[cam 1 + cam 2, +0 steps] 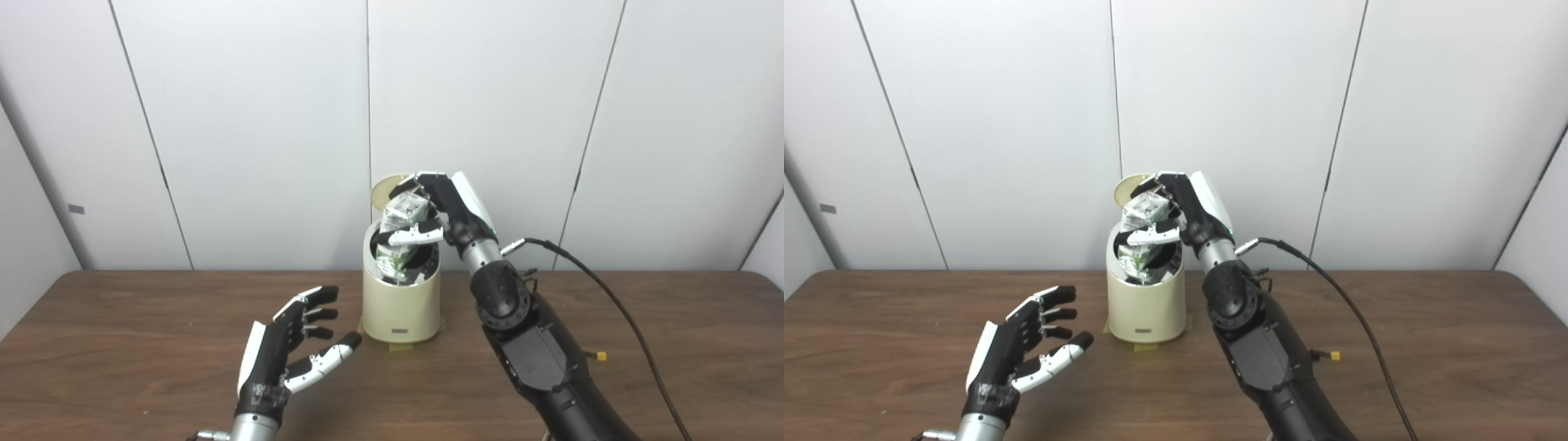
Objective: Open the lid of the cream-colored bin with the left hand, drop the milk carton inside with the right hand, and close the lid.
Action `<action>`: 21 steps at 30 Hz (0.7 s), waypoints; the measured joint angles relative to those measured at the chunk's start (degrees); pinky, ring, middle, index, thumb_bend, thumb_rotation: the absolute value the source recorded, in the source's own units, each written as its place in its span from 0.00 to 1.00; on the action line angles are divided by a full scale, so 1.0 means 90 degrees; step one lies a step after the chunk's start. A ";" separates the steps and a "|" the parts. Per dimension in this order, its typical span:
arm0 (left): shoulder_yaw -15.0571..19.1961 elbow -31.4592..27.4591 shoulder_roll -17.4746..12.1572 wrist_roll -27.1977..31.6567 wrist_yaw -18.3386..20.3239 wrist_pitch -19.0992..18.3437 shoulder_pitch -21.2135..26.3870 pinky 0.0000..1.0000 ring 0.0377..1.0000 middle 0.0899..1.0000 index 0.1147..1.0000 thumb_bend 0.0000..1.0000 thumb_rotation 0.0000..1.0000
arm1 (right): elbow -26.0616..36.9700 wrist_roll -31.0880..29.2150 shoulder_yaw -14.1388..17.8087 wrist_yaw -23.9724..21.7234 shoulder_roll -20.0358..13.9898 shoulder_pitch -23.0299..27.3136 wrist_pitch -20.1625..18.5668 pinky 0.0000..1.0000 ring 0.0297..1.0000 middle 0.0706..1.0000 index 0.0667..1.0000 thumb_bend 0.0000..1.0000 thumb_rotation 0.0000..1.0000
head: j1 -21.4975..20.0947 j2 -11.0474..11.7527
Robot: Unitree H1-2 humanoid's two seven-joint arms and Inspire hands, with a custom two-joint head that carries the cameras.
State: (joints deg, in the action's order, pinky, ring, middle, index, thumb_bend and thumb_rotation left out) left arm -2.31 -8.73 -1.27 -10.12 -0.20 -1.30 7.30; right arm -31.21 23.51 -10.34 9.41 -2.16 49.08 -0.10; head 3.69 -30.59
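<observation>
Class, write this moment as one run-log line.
lid: open | right hand: holds milk carton partly inside bin | left hand: open, apart

Cream-colored bin (401,306): round, upright at the table's far middle, its lid (387,188) tipped up behind the opening. Milk carton (401,236): white with green print, tilted, lower end inside the bin's mouth, top held in my right hand (450,211).

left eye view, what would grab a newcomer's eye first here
The right hand at the table's back centre, holding a milk carton partly down in the open mouth of the cream bin, whose lid stands up behind. Next, the left hand, open and empty over the table, left of the bin.
</observation>
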 measured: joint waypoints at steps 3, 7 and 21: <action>-0.0013 -0.0111 0.0015 0.0046 0.0004 -0.0009 -0.0045 0.60 0.73 0.77 0.73 0.70 0.19 | -0.0074 0.0060 -0.0022 0.0081 0.0013 0.0000 0.0083 0.28 0.31 0.41 0.48 0.53 0.00 | 0.0020 -0.0020; -0.0031 -0.0158 0.0062 0.0055 0.0005 -0.0063 -0.0047 0.60 0.73 0.78 0.74 0.71 0.20 | -0.0176 0.0130 -0.0053 0.0249 0.0044 0.0000 0.0252 0.28 0.31 0.41 0.48 0.53 0.00 | 0.0039 -0.0039; -0.0120 -0.0388 0.0062 0.0016 0.0034 -0.0278 -0.0163 0.62 0.75 0.80 0.75 0.71 0.24 | -0.0437 0.0319 -0.0161 0.0672 0.0055 0.0000 0.0676 0.28 0.31 0.40 0.49 0.52 0.00 | 0.0068 -0.0147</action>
State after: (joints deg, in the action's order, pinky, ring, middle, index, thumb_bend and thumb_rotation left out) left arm -3.40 -12.22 -0.71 -9.97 0.10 -3.80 5.83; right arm -35.15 26.38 -11.79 15.46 -1.67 49.08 5.98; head 4.31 -31.90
